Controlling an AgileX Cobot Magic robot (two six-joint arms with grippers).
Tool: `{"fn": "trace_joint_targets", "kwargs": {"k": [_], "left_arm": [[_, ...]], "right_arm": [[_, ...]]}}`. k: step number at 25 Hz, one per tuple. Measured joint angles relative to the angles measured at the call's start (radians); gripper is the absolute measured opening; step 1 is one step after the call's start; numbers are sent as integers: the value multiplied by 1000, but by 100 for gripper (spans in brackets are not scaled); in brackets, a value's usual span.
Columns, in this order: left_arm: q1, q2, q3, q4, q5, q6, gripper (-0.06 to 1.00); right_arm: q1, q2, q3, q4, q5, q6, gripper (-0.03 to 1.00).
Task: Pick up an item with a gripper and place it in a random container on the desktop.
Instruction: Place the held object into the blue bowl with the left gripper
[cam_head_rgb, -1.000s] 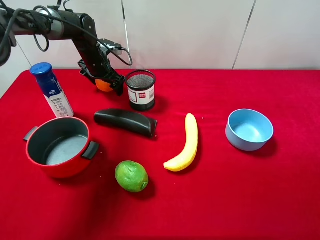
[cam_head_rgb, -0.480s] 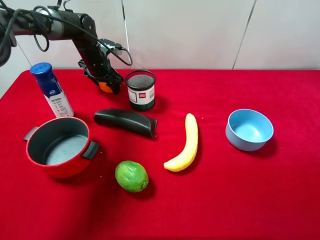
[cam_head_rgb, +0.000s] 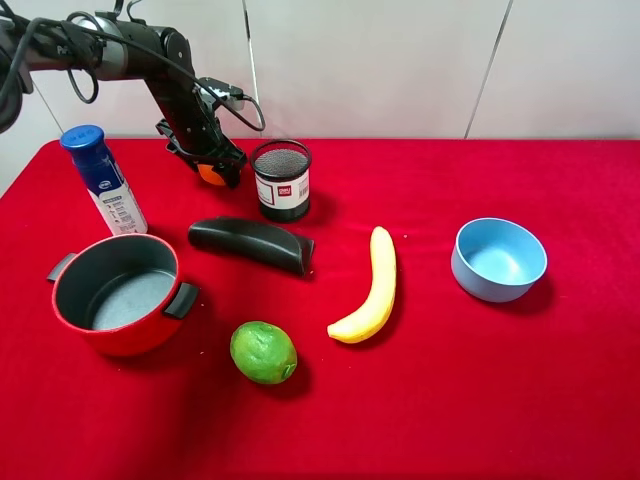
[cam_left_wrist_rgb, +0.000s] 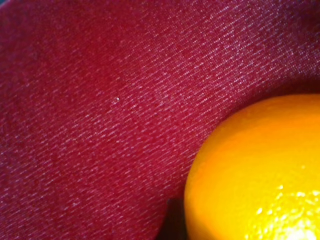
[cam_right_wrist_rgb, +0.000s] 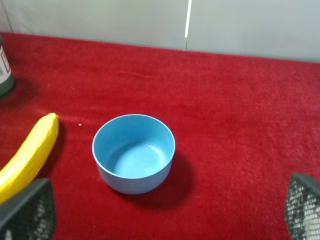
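The orange fruit (cam_head_rgb: 209, 174) sits at the back left of the red desktop (cam_head_rgb: 450, 400), just left of a black mesh cup. My left gripper (cam_head_rgb: 212, 165) reaches down from the back left and is shut on it. In the left wrist view the orange (cam_left_wrist_rgb: 260, 170) fills one corner against the cloth, and the fingers are hidden. The light blue bowl (cam_head_rgb: 490, 285) stands empty at the right. The right wrist view looks down on that bowl (cam_right_wrist_rgb: 132, 182), and my right gripper (cam_right_wrist_rgb: 165, 207) stands open well short of it with its fingertips (cam_right_wrist_rgb: 25, 210) wide apart.
A black mesh cup (cam_head_rgb: 281, 180) stands right beside the orange. A blue-capped bottle (cam_head_rgb: 103, 180) and a red pot (cam_head_rgb: 120, 340) are at the left. A dark oblong object (cam_head_rgb: 250, 243), a banana (cam_head_rgb: 372, 285) and a green lime (cam_head_rgb: 263, 352) lie mid-table.
The left gripper's fingers, spread around the orange a second ago, have closed on it. Nothing else has moved.
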Motion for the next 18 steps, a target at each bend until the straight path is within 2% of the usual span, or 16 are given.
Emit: {"fn": "trace_joint_targets", "kwargs": {"k": [11, 18], "left_arm": [[0, 0, -31, 0, 20, 0, 71], [0, 0, -144, 0, 123, 0, 71]], "right_arm": [[0, 0, 0, 0, 0, 0, 69], [0, 0, 0, 0, 0, 0, 69]]}}
